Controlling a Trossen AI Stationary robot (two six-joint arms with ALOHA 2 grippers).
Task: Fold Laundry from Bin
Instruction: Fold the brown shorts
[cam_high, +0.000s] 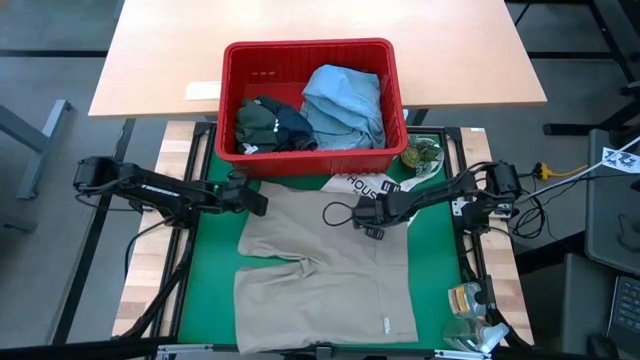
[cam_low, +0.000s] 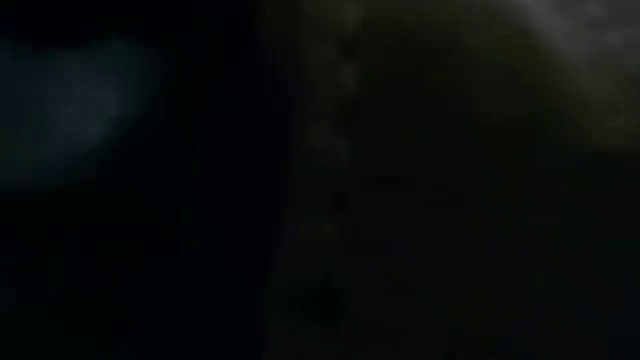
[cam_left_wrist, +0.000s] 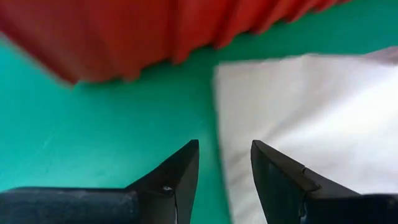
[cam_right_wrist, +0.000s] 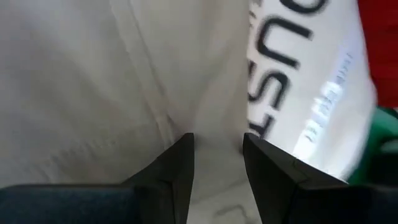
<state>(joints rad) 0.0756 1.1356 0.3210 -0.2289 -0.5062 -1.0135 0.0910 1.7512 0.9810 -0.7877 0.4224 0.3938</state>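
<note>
Green matting (cam_high: 215, 270) is covering the work surface, with a pale wooden table (cam_high: 150, 60) lying beyond it. Red bin (cam_high: 310, 55) is sitting at the far edge of the mat, partly on the wooden table; it is serving as the landmark for all entries below. Inside the bin: a light blue shirt (cam_high: 345, 105) is lying crumpled toward the right arm's side, a dark olive-green garment (cam_high: 262, 118) toward the left arm's side, and a navy piece (cam_high: 295, 128) between them, all apparently waiting their turn. Just in front of the bin, a beige garment (cam_high: 320, 270) is lying spread on the mat, seemingly laid out for folding. A white printed tote bag (cam_high: 362, 185) is peeking out between the bin and the beige garment's far edge. Left gripper (cam_left_wrist: 224, 162) is hovering at the garment's far corner nearest the bin, jaws partly apart and holding nothing, likely lining up for a pinch. Right gripper (cam_right_wrist: 217, 152) is hovering over the garment's far edge beside the tote bag, jaws likewise partly apart and empty. The low view is showing nothing legible.
</note>
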